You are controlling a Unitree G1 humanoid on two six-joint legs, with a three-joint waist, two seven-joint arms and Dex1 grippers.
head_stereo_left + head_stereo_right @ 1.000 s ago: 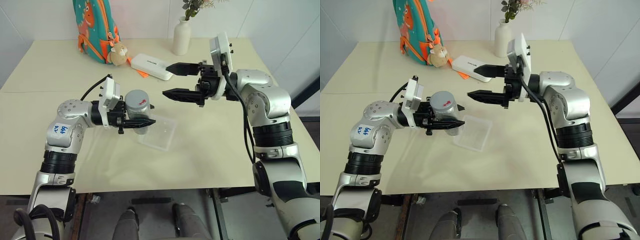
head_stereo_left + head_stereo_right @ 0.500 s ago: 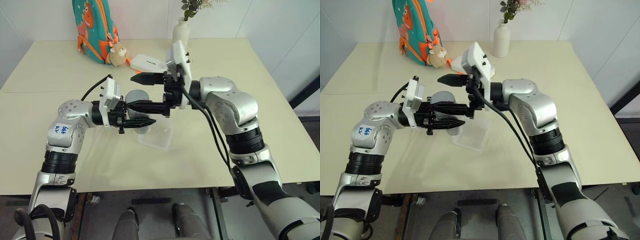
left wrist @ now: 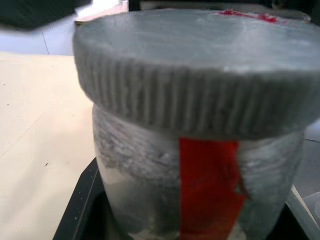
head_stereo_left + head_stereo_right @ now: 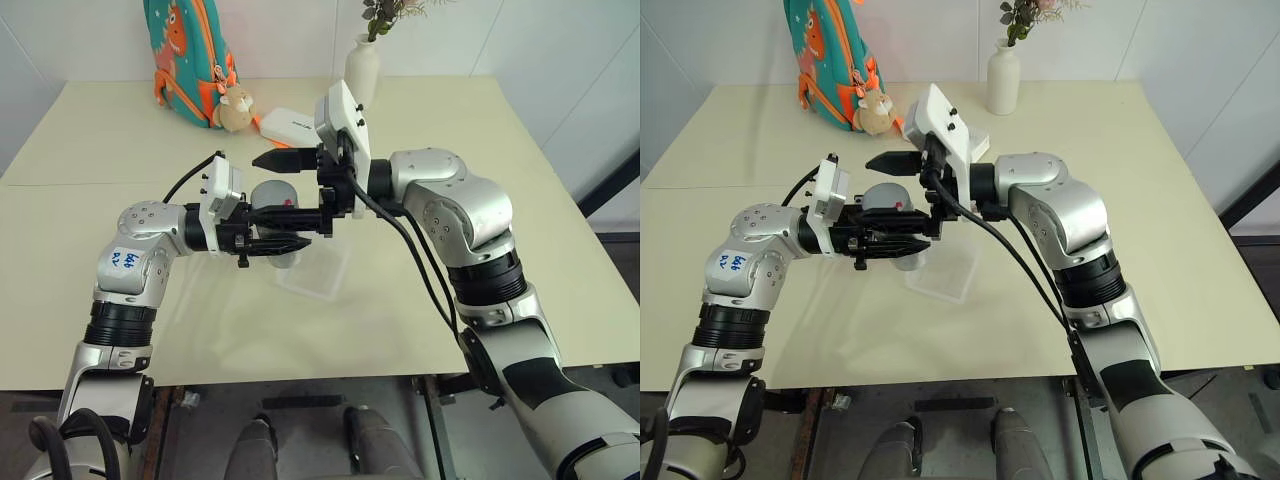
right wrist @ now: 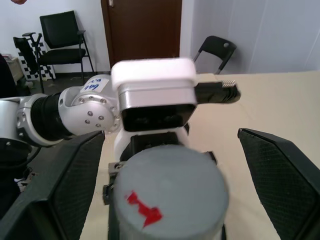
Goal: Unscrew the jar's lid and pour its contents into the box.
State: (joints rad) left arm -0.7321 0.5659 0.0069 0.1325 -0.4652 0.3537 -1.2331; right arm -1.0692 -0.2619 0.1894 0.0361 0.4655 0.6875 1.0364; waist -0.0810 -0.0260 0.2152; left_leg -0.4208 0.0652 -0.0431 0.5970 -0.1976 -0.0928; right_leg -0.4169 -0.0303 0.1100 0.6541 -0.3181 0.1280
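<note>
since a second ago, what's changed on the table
The right pincer swung in from beside the vase toward the robot's left, and its open fingers now straddle the lid of the jar, not yet closed on it. The left pincer stays shut on the jar, held above the box. The lid is still on.

Pale table against a white wall

Cream tabletop [image 4: 110, 130] fills mid-frame, white wall [image 4: 280, 30] above; right wrist view: brown door [image 5: 142, 30], black chairs [image 5: 62, 35], possibly an office.
</note>
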